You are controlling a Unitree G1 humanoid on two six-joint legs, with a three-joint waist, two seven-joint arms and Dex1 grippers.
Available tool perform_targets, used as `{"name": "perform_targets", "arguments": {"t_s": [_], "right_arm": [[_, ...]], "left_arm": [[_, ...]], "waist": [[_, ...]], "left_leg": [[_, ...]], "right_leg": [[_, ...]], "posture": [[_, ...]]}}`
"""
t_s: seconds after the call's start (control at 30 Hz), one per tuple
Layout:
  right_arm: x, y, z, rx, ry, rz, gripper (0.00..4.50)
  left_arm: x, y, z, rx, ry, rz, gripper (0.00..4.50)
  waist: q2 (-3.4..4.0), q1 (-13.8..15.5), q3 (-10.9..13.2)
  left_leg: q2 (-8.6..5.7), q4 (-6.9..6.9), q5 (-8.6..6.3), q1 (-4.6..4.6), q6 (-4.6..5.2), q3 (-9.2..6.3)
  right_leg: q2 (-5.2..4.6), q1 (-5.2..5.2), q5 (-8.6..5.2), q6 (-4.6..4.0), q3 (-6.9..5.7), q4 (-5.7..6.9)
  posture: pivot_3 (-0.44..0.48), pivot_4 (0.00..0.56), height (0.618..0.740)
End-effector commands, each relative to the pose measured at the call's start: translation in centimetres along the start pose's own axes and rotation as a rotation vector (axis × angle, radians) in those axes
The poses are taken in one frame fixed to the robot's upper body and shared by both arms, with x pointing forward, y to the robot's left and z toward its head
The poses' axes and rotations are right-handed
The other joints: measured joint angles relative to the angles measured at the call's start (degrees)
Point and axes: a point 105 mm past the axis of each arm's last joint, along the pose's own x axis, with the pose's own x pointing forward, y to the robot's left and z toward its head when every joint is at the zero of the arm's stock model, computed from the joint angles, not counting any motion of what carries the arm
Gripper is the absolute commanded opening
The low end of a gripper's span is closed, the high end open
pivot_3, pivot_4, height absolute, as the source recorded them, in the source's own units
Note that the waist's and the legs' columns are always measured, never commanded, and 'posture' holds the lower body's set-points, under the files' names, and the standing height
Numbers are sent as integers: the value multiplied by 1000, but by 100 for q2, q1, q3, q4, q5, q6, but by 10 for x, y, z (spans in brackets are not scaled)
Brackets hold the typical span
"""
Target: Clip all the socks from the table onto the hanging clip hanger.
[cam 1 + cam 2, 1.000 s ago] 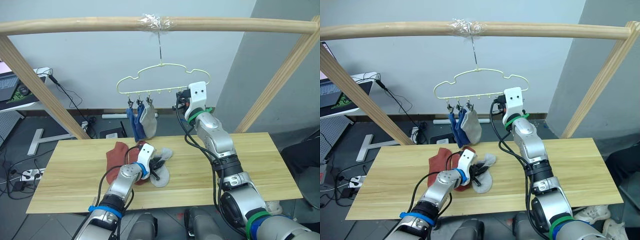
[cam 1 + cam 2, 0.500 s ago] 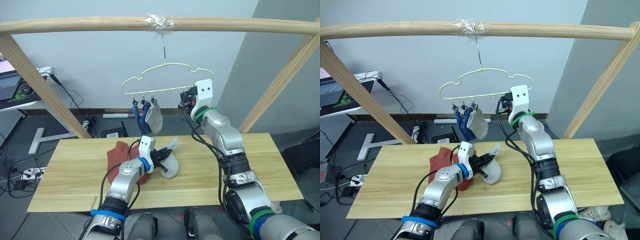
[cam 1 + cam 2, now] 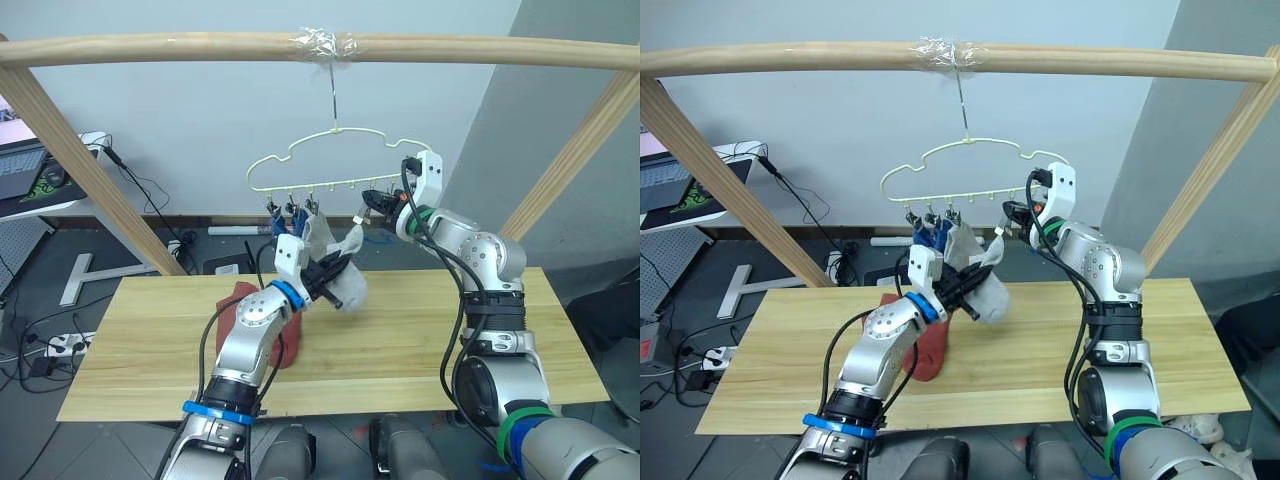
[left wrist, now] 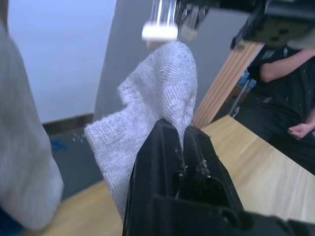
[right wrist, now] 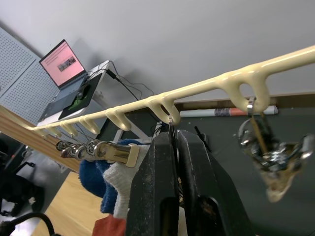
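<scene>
My left gripper (image 3: 328, 272) is shut on a light grey sock (image 3: 347, 268) and holds it in the air just under the clip hanger (image 3: 330, 160). In the left wrist view the sock's cuff (image 4: 160, 93) almost touches a clip (image 4: 160, 32). My right gripper (image 3: 377, 206) is shut on a clip's thin metal loop (image 5: 170, 123) under the hanger's bar (image 5: 197, 88). Two blue socks (image 3: 290, 222) and a grey sock (image 3: 320, 232) hang from the left clips. Rust-red socks (image 3: 262, 322) lie on the table (image 3: 430, 340).
A thick wooden frame bar (image 3: 200, 47) carries the hanger's hook, with slanted posts (image 3: 70, 150) at both sides. A laptop (image 3: 20, 170) sits on a desk at the left. A seated person in black (image 4: 290, 73) is beyond the table's right end.
My left gripper has lifted the grey sock off the table and up to the hanger. My right arm has swung out to the right, its gripper still at a clip under the bar.
</scene>
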Motion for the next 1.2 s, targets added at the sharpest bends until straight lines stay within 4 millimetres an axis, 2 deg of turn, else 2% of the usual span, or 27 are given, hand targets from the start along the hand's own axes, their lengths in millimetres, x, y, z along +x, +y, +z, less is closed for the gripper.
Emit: {"name": "perform_targets", "arguments": {"t_s": [0.03,0.63,0.73,0.9,1.07,1.2], "right_arm": [[-3,-4,-4,29,27,-25,0],[-6,3,-6,77,39,19,0],[-7,4,-5,88,35,30,772],[-9,8,-1,104,21,59,2744],[-19,13,7,79,-12,130,4475],[-34,9,13,-1,-47,132,4475]], "left_arm": [[7,-1,16,44,-60,-4,30],[9,3,25,124,-101,27,30],[9,3,26,122,-105,26,0],[9,2,25,118,-102,21,0],[9,3,24,121,-93,28,0],[9,4,23,103,-86,29,0]], "waist": [[0,-1,0],[0,-7,0],[0,-7,0],[0,-27,0],[1,-33,0],[1,-30,0]], "left_leg": [[0,1,0,0,0,1],[0,1,0,0,1,4],[0,1,0,-1,0,4],[0,1,0,-10,1,5],[2,0,0,-13,1,4],[1,1,0,-16,2,3]], "right_leg": [[0,0,0,0,0,0],[1,-1,1,2,0,1],[1,-2,1,2,0,1],[1,-10,2,2,1,1],[2,-13,2,2,-1,1],[2,-13,1,2,-1,-1]], "posture": [[-21,171,740],[-22,165,740],[-22,165,740],[-20,169,740],[-19,175,740],[-23,179,740]]}}
